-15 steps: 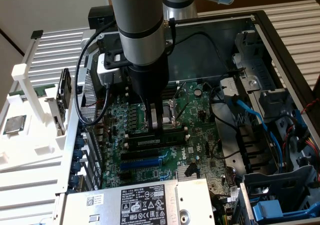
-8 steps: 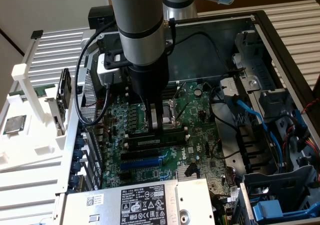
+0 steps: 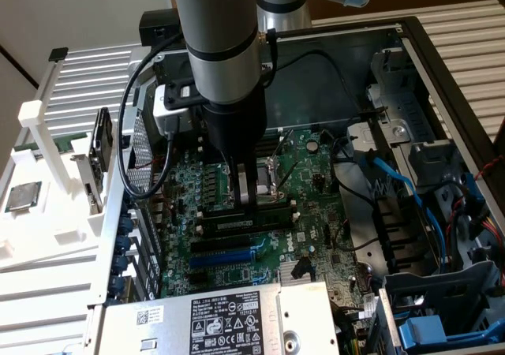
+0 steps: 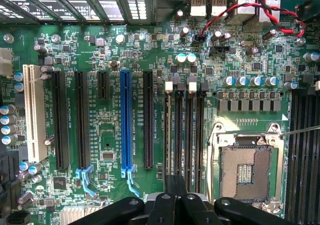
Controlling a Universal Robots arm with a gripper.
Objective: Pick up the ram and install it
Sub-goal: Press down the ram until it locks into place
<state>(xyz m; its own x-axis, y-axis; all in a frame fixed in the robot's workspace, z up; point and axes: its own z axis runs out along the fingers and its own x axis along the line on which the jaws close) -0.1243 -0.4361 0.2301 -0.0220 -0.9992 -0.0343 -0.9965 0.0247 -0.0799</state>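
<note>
Ram [image 3: 251, 219] lies directly beneath the gripper [image 3: 246, 203], edge-down along a memory slot on the motherboard [image 3: 237, 260]; the gripper's fingers are drawn together at their narrowest and press on or pinch the stick's top edge, I cannot tell which; the pickup looks done and the stick appears to be in the slot, though whether it is fully seated and its end clips latched cannot be made out. In the wrist view the gripper [image 4: 175, 197] sits over the bank of memory slots [image 4: 183, 130], with the open, empty CPU socket [image 4: 246, 171] just beside it. The computer case [image 3: 442, 79] around the gripper holds the motherboard; its drive bay [image 3: 442, 308], well off to one side of the gripper, holds blue plastic carriers.
</note>
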